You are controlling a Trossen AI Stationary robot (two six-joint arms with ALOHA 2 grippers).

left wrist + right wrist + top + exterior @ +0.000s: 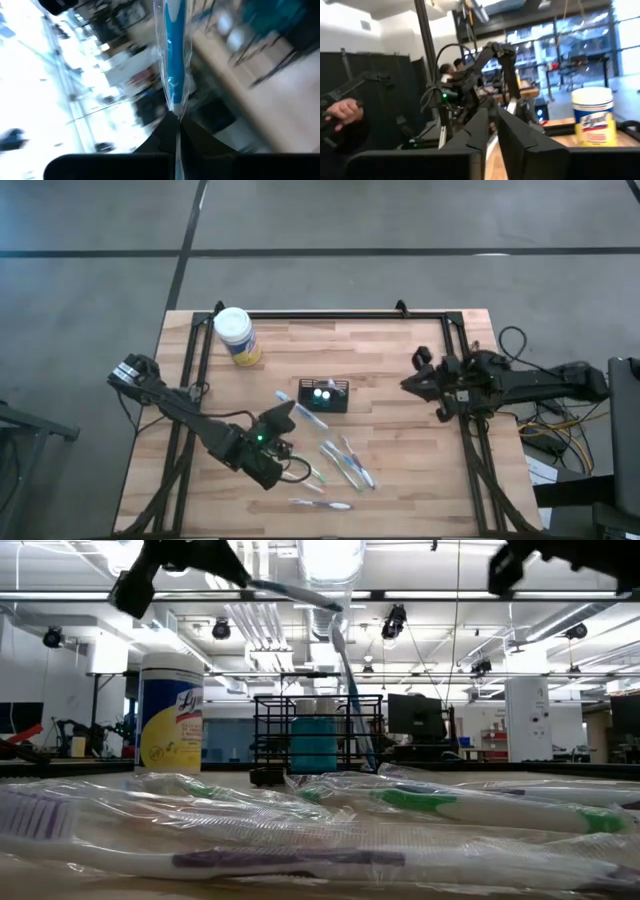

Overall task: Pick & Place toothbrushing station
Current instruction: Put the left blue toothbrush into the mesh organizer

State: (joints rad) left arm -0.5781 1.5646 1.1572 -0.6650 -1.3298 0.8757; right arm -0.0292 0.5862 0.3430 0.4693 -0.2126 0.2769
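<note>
Beside the toothbrushing station (325,396), left end effector (281,420) grips a wrapped toothbrush (300,411); right end effector's (410,383) state unclear.

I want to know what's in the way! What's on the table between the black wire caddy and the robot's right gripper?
Nothing: in the high view, only bare wooden tabletop lies between the black wire caddy and the right gripper.
</note>
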